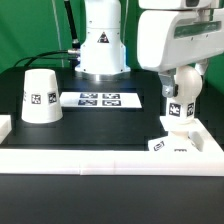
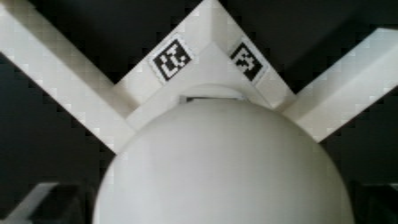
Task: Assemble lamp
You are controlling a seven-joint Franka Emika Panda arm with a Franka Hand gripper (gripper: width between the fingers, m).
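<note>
The lamp's bulb (image 1: 178,112) stands upright on the squat tagged base (image 1: 170,146), which sits in the front corner on the exterior view's right. My gripper (image 1: 180,90) hangs straight over them, open, with its fingers on either side of the bulb's round top. In the wrist view the bulb (image 2: 222,160) fills the middle as a big white egg. Past it the base (image 2: 205,62) shows two tags, wedged where two white rails meet. My fingertips barely show there. The tapered shade (image 1: 40,96) rests rim down at the exterior view's left, far from the gripper.
The marker board (image 1: 100,99) lies flat on the black table between the shade and the bulb. A raised white rail (image 1: 100,160) runs along the front and turns up the right side. The arm's own pedestal (image 1: 100,50) stands at the back.
</note>
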